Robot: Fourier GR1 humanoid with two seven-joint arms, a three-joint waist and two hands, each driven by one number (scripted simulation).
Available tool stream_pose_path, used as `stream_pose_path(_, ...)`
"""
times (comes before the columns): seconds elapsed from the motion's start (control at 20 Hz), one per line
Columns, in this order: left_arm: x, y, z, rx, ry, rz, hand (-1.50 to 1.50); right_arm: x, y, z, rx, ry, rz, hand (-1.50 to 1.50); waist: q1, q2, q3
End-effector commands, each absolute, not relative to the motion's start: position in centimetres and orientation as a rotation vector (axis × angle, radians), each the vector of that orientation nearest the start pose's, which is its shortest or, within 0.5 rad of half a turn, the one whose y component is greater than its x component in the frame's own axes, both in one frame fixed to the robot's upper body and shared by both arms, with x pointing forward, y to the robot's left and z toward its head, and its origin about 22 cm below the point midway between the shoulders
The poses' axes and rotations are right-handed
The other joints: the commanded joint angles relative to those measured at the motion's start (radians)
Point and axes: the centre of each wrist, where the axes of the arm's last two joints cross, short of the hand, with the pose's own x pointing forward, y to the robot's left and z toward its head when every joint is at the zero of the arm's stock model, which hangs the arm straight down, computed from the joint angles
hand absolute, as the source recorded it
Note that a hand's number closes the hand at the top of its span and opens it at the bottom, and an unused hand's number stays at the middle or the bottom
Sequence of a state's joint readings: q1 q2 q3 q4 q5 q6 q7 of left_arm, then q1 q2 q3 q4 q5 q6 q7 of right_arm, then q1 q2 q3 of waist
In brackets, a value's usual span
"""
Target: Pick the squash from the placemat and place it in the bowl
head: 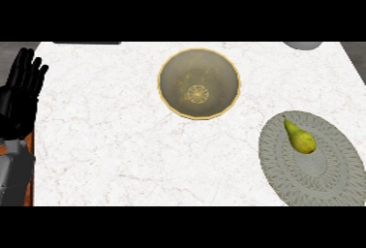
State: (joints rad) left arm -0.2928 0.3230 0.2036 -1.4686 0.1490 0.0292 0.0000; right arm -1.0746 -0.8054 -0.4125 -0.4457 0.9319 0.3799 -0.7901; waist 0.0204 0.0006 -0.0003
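Note:
A yellow-green, pear-shaped squash lies on the upper part of a round grey woven placemat at the counter's right. A gold-rimmed, brownish bowl stands at the counter's upper middle, with nothing in it. My left hand rests open at the left edge, fingers pointing up, far from both the squash and the bowl. My right hand does not show.
The white marble counter spreads between the bowl and the placemat. A grey rounded object peeks in at the top right edge. A dark strip lies along the top left edge.

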Motion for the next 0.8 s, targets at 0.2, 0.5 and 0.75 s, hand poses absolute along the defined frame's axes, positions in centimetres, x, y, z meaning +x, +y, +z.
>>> stream_pose_path(0.2, 30.2, 32.1, 8.2, 0.232, -1.775, 0.007, 0.00, 43.9, -37.4, 29.0, -0.364, -1.840, 1.105, 1.50, -0.012, -0.005, -0.001)
stream_pose_path(0.5, 30.4, 32.9, 8.1, 0.238, -1.771, 0.026, 0.00, 45.8, -29.4, 27.9, -0.300, -1.779, 1.191, 1.50, -0.031, -0.010, -0.001)
stream_pose_path(0.75, 30.0, 32.8, 8.4, 0.241, -1.766, 0.026, 0.00, 46.0, -23.9, 29.5, -0.274, -1.706, 1.270, 1.50, -0.026, -0.010, 0.000)
